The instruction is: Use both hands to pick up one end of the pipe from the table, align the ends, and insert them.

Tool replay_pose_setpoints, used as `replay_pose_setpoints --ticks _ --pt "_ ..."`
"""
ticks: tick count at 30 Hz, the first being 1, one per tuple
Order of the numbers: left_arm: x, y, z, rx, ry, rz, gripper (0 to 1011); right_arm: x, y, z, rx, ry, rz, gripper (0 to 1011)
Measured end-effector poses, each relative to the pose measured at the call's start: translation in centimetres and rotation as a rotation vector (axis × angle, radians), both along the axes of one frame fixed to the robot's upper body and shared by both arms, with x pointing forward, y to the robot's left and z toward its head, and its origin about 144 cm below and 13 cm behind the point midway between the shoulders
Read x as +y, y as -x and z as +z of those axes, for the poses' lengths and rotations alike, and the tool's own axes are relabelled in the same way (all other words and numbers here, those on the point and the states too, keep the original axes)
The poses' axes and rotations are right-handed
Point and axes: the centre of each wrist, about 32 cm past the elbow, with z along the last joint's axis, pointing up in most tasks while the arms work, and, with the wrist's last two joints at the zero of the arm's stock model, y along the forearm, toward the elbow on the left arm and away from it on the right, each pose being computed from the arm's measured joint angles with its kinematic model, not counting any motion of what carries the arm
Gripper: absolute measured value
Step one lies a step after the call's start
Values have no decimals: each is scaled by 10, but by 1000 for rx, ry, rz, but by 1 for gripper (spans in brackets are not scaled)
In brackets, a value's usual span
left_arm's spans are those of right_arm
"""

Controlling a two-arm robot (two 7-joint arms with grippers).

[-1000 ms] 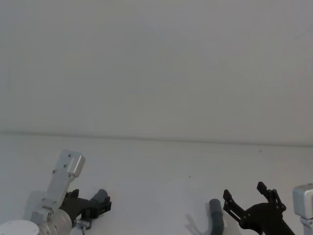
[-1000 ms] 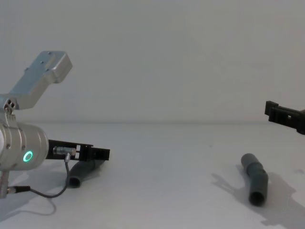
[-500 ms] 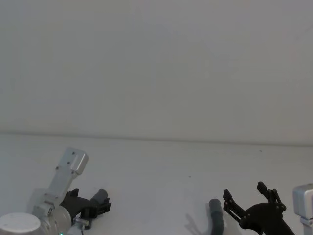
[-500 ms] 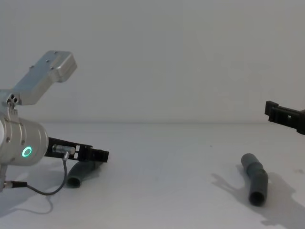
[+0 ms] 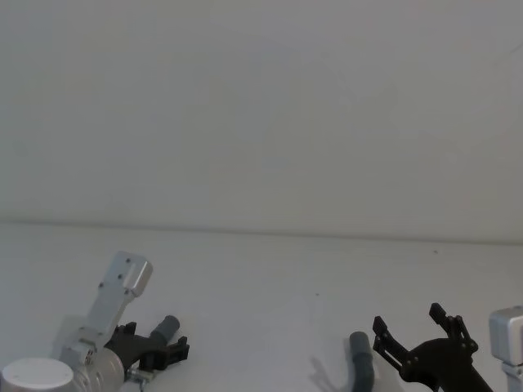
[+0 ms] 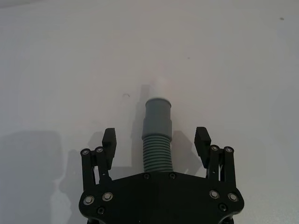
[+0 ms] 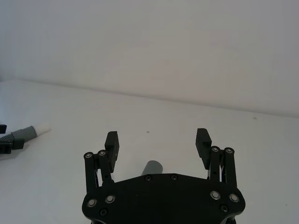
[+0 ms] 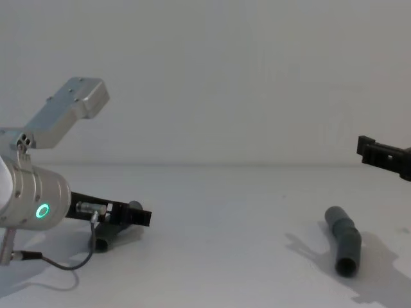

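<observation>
Progress is judged to be at the very start: neither pipe piece is lifted, and nothing is aligned or inserted yet. The dark grey plastic pipe piece with the wide plain cuff (image 8: pixel 343 239) is taken as the landmark. It lies flat on the plain white table (image 8: pixel 225 263), with its open cuff mouth (image 8: pixel 347 265) turned toward the robot.

Above the landmark piece and slightly to its right, the black two-finger right tool (image 7: pixel 157 138) is held with its fingers spread wide, touching nothing.

Well apart to the left of the landmark piece, the second dark grey ribbed plastic pipe piece (image 6: pixel 157 133) lies on the table, its narrow white spigot (image 7: pixel 43 127) pointing away from the black two-finger left tool (image 6: pixel 156 138). That tool is set low around the piece. Its fingers are apart, one on each side of the ribbed section, with a gap seen on both sides, so no clamp is made.

What is left, by this reading, is everything: both pieces must be gripped and raised, the ends turned to face each other, and the spigot pushed home.

The only hollow to be filled is the open cuff mouth. Nothing is seated in it, and its inside is seen only as dark.
</observation>
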Motion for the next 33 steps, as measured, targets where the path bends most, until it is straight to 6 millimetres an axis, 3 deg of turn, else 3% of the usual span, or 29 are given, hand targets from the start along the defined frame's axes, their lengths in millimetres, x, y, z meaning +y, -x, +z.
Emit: replay_pose_setpoints --ticks 13,33 --pt "-2 1 -6 11 15 1 973 0 0 0 0 0 0 1001" --pt "-3 1 -8 12 19 1 366 0 0 0 0 0 0 1002"
